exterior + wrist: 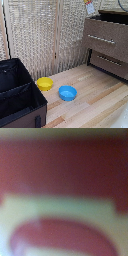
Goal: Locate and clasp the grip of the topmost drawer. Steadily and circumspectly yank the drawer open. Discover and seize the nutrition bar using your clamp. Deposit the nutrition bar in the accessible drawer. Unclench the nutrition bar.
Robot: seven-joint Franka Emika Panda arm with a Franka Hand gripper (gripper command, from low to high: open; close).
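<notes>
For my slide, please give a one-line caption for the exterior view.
Dresser with top drawer open, bar above it; yellow bowl and blue bowl on floor.

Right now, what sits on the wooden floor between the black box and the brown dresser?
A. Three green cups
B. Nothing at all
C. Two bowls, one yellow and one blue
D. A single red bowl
C: the exterior view shows a yellow bowl and a blue bowl side by side on the wooden floor.
</notes>
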